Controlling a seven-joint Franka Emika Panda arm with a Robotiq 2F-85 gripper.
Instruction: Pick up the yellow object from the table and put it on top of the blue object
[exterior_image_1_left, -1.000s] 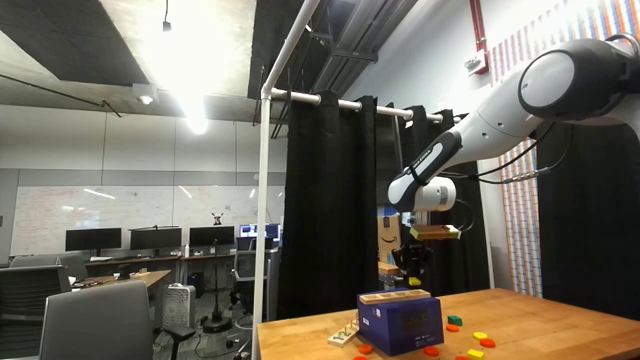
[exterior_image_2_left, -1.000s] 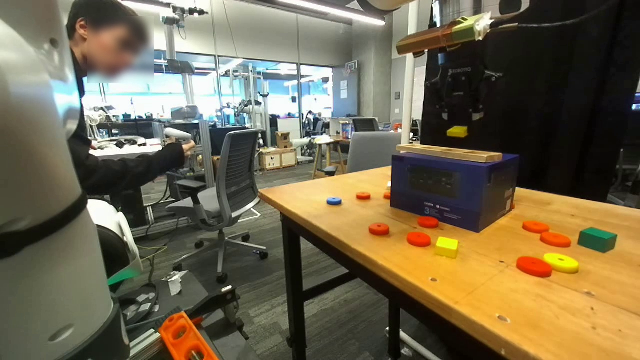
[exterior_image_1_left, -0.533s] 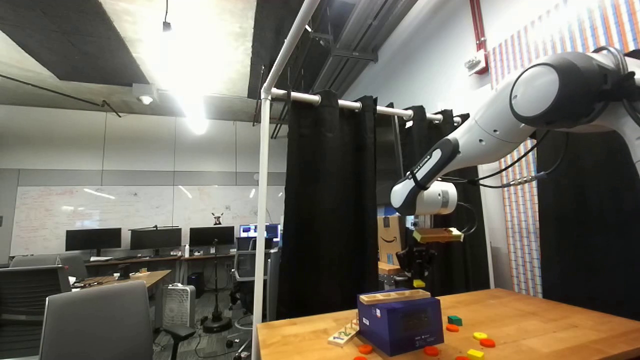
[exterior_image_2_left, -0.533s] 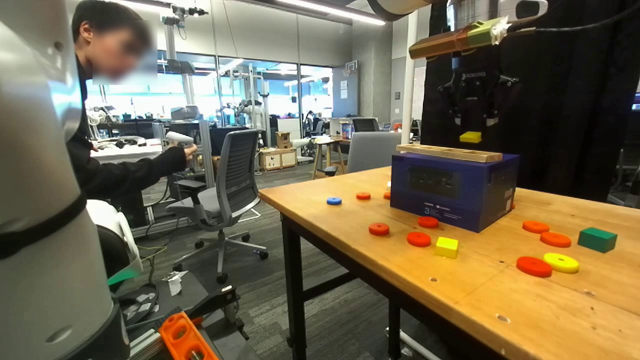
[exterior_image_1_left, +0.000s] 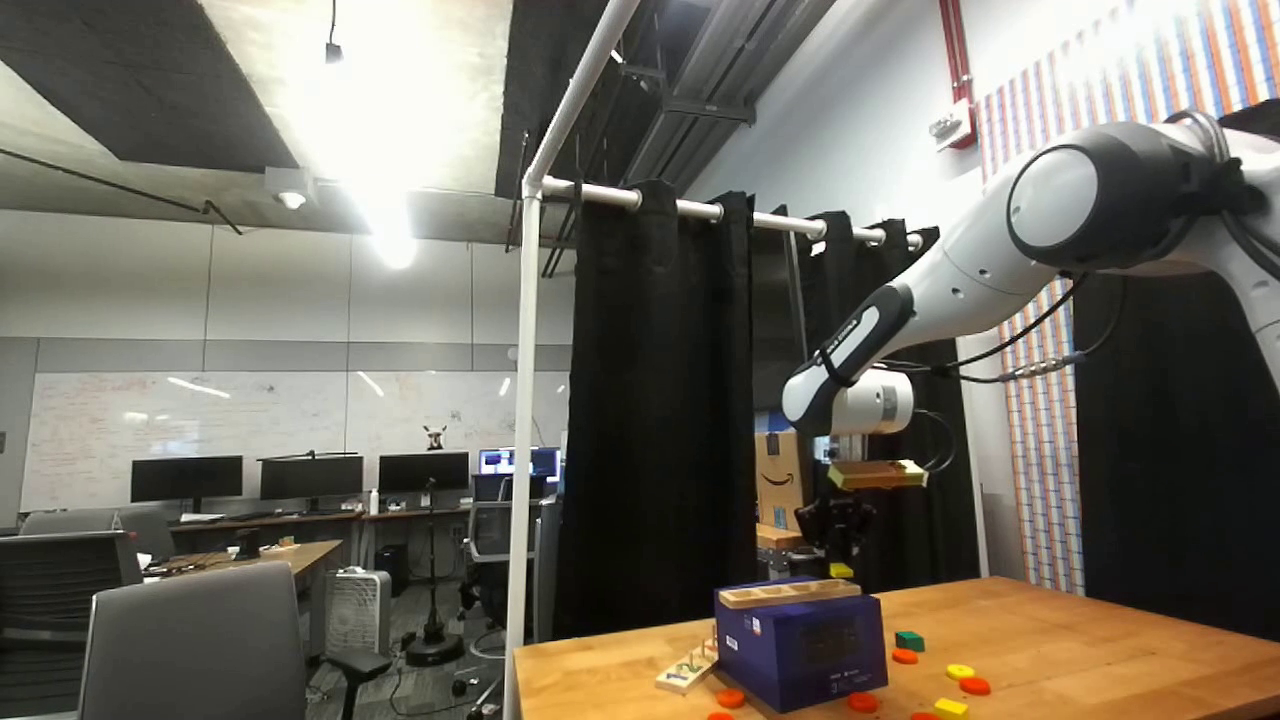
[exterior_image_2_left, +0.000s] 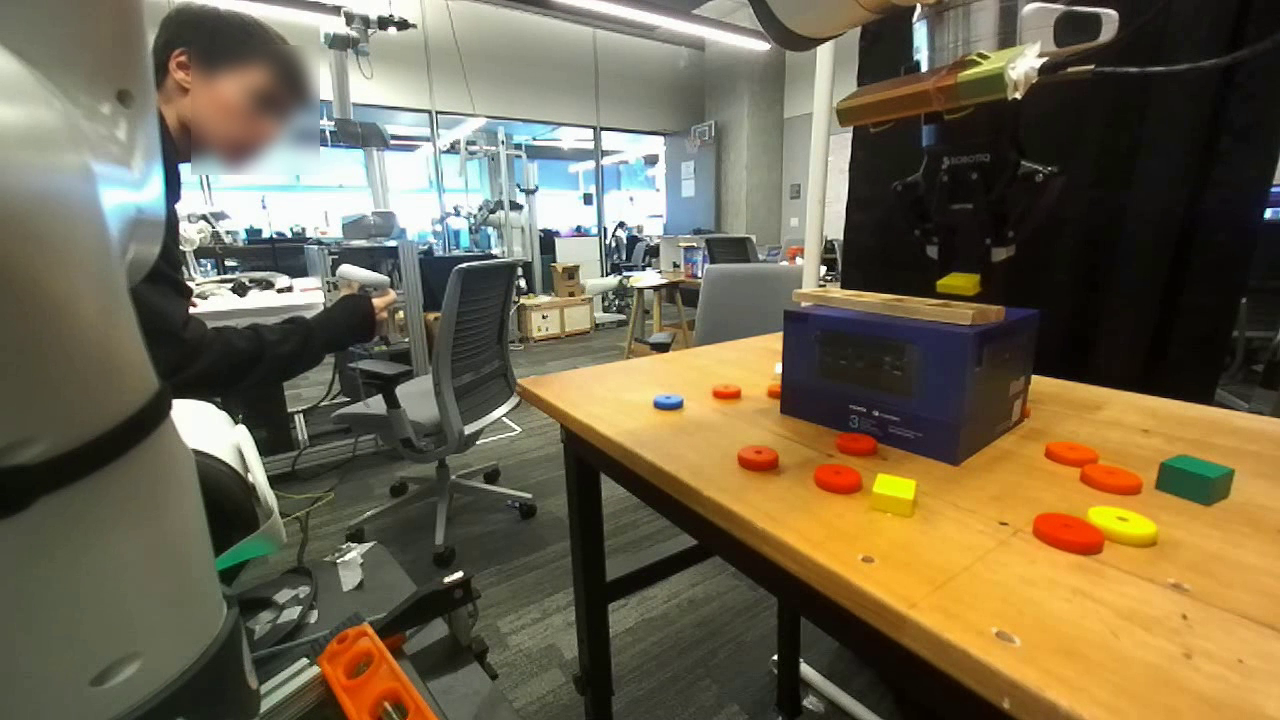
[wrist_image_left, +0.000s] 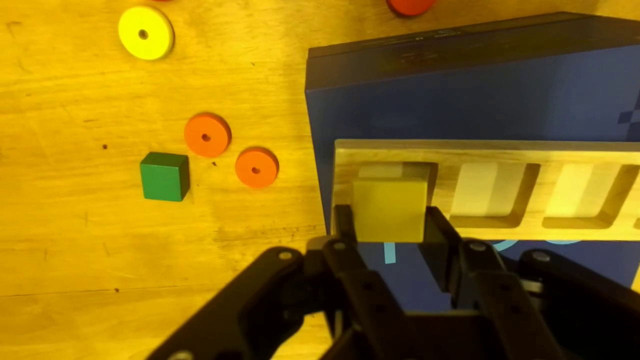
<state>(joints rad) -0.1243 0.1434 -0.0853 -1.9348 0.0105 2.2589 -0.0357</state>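
My gripper (exterior_image_2_left: 966, 258) is shut on a yellow block (exterior_image_2_left: 958, 284) and holds it in the air above the blue box (exterior_image_2_left: 900, 400). In the wrist view, the yellow block (wrist_image_left: 390, 210) sits between the two black fingertips. It overlaps the end compartment of a wooden tray (wrist_image_left: 400, 146) that lies on the blue box (wrist_image_left: 450, 105). In an exterior view the held block (exterior_image_1_left: 841, 571) hangs just above the far end of the tray (exterior_image_1_left: 790, 594), apart from it. A second yellow block (exterior_image_2_left: 893, 495) and a yellow disc (exterior_image_2_left: 1121, 526) lie on the table.
A green block (exterior_image_2_left: 1195, 480), several orange-red discs (exterior_image_2_left: 1068, 533) and a blue disc (exterior_image_2_left: 668, 402) lie on the table (exterior_image_2_left: 900, 610) around the box. A wooden peg board (exterior_image_1_left: 690, 668) stands beside the box. A person (exterior_image_2_left: 240, 250) is behind the arm's base.
My gripper has moved down with the yellow block in it, and to the right in both exterior views. The block is closer to the tray's height. The tabletop objects have not moved.
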